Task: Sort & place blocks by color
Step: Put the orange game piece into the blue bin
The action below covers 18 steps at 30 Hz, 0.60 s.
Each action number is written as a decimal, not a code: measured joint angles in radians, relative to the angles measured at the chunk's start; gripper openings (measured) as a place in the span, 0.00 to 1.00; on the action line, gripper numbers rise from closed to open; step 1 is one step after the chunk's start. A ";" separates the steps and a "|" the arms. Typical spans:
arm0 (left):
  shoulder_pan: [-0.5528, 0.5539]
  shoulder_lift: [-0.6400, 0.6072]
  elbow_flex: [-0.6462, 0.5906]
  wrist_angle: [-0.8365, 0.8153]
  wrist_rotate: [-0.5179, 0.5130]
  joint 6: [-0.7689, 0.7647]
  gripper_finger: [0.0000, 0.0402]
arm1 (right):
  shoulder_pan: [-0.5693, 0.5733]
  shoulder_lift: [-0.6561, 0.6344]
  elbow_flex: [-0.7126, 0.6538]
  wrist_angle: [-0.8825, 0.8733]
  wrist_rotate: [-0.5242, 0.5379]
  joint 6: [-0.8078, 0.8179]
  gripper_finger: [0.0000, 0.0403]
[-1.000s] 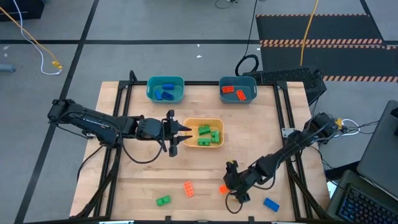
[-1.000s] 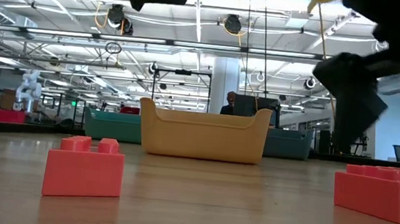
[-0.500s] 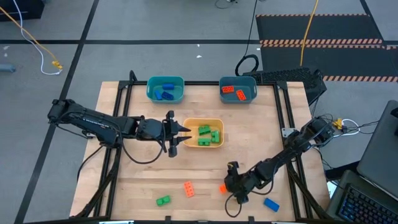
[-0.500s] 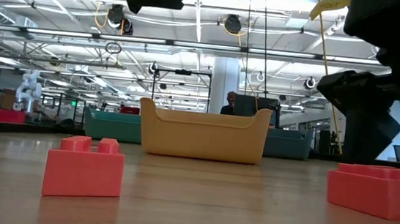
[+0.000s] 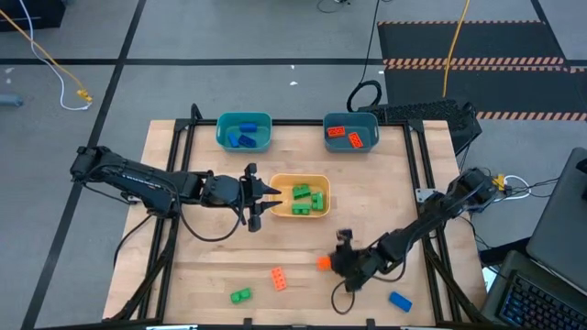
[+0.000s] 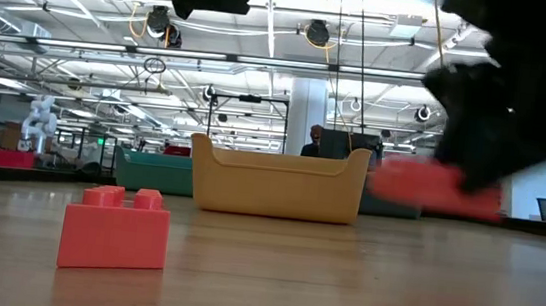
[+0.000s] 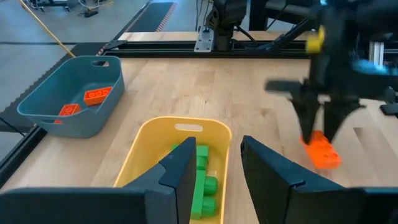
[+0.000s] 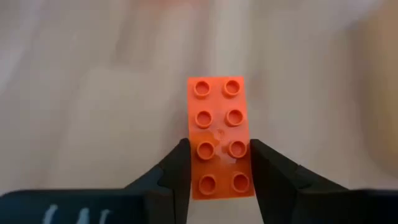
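My right gripper is shut on an orange brick near the table's front, right of centre. The low view shows this brick above the tabletop. My left gripper hovers open and empty at the left end of the yellow bin, which holds green bricks. An orange brick, a green one and a blue one lie flat on the table near its front edge. My right gripper pinches the orange brick's two long sides between its two fingers, toward one end of the brick. The fingers come from above, pointing down, and lie across the brick. The brick's studded top faces up, and it hangs clear of the table.
A teal bin with blue bricks stands at the far left. A second teal bin with orange bricks stands at the far right. Bare wood lies between the bins and the loose bricks. A dark frame borders the table.
My right gripper has shut on the orange brick that lay on the table. It has raised the brick clear and carried it a little toward the far edge. My left gripper has kept still.
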 joint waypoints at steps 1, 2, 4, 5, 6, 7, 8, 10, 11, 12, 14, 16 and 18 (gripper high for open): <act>0.000 0.000 0.000 0.000 0.000 0.000 0.32 | -0.008 -0.026 0.000 -0.011 0.037 -0.005 0.30; 0.000 0.000 0.000 0.000 0.000 0.000 0.32 | -0.018 -0.050 0.000 -0.019 0.063 -0.010 0.30; 0.000 0.000 0.000 0.001 0.000 0.000 0.32 | -0.036 -0.106 0.000 -0.046 0.110 -0.014 0.30; 0.000 0.000 0.000 0.001 0.000 0.000 0.32 | -0.044 -0.137 0.000 -0.066 0.132 -0.015 0.30; 0.000 0.000 0.000 0.002 0.000 0.000 0.32 | -0.055 -0.171 0.000 -0.079 0.153 -0.018 0.30; 0.000 0.000 0.000 0.002 0.000 0.000 0.32 | -0.068 -0.206 0.000 -0.092 0.181 -0.025 0.30; 0.000 0.000 0.000 0.002 0.000 0.000 0.32 | -0.083 -0.242 0.001 -0.113 0.212 -0.033 0.30; 0.000 0.000 0.000 0.003 0.000 0.000 0.32 | -0.124 -0.307 0.001 -0.162 0.280 -0.053 0.30; 0.000 0.000 0.000 0.003 0.000 0.000 0.32 | -0.151 -0.338 0.001 -0.181 0.313 -0.063 0.30; 0.000 0.000 0.000 0.004 0.000 0.000 0.32 | -0.185 -0.365 0.001 -0.203 0.335 -0.071 0.30; 0.000 0.000 0.000 0.011 0.000 0.000 0.32 | -0.268 -0.414 0.001 -0.246 0.344 -0.089 0.30; 0.000 0.000 0.000 0.026 0.000 0.001 0.32 | -0.368 -0.443 0.001 -0.272 0.341 -0.104 0.30; 0.000 0.000 0.000 0.042 0.004 0.001 0.32 | -0.466 -0.456 0.001 -0.288 0.335 -0.137 0.30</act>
